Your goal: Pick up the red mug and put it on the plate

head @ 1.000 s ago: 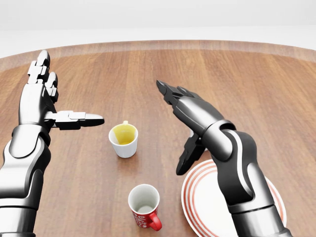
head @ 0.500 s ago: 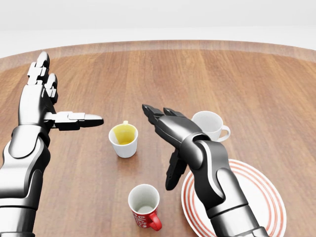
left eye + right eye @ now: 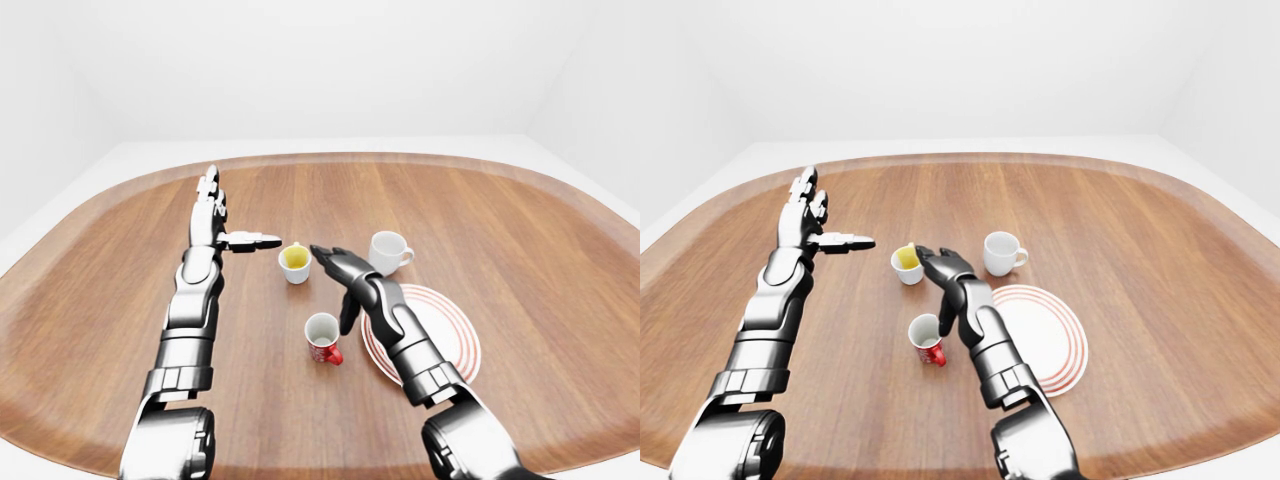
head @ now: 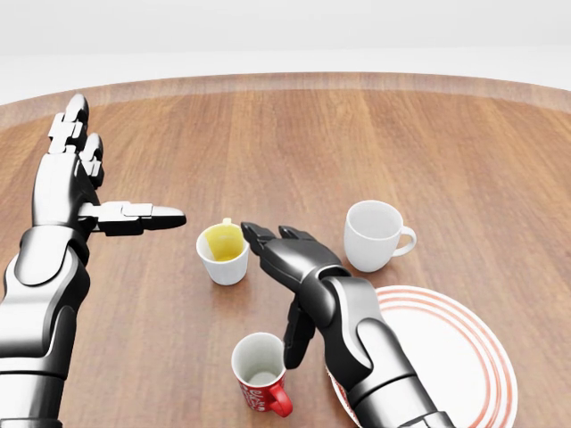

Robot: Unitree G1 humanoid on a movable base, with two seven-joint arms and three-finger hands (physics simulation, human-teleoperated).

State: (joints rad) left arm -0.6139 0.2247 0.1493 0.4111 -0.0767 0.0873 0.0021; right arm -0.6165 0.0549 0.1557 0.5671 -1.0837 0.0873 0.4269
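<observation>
The red mug [image 4: 261,376] stands upright near the bottom of the head view, white inside, with its handle toward the lower right. The white plate with red rings [image 4: 464,357] lies to its right. My right hand [image 4: 278,294] is open just right of and above the mug, fingers stretched toward the upper left and thumb hanging down beside the mug's rim; I cannot tell if it touches. My forearm covers the plate's left edge. My left hand [image 4: 116,178] is open and empty at the left, fingers up, thumb pointing right.
A white cup with a yellow inside [image 4: 223,252] stands just left of my right fingertips. A plain white mug [image 4: 375,234] stands above the plate. The round wooden table [image 3: 500,210] reaches wide around them, its rim visible in the left-eye view.
My right hand has moved left and down from over the plate to beside the red mug, uncovering the white mug. The left arm has not moved.
</observation>
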